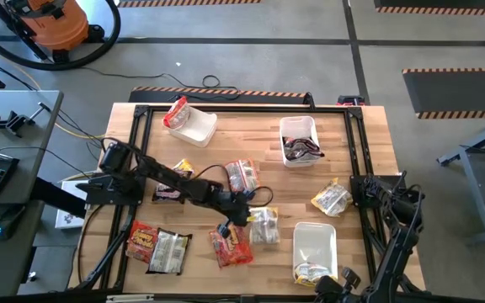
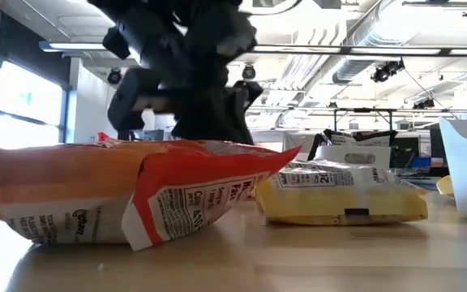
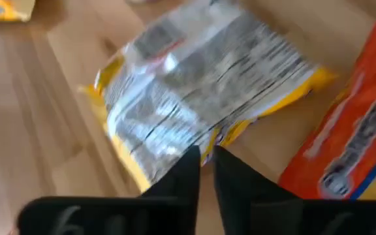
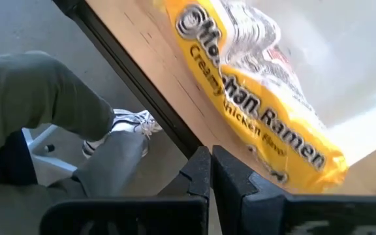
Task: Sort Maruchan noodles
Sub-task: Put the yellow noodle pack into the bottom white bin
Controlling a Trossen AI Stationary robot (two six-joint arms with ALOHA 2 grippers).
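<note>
My left end effector (image 1: 241,220) is out over the middle of the bench (image 1: 360,151), its fingers (image 3: 181,179) drawn narrow with only a slit between them and nothing held. Just ahead of the tips, seen past them in my left wrist view, lies the yellow-white packet (image 3: 207,91), flat on the wood with its printed back up; from above it shows as the pale packet (image 1: 264,225) just to the right of my tips. Its long axis runs slantwise across my line of approach, so my fingers meet its near long edge rather than a short end. Beside it lies a red-orange packet (image 3: 354,140), close enough that I judge a careless closing could catch both. For the coming move I would need to spread the fingers first and then straddle the yellow-white packet across its narrow width. My left arm is plainly the nearer one: my right end effector (image 4: 209,171) is closed on nothing and moving at the near right edge of the bench, next to a white bin (image 1: 314,240) in which a yellow packet (image 4: 253,98) already lies. Other packets are scattered on the left half, and two more white bins stand toward the far side.
</note>
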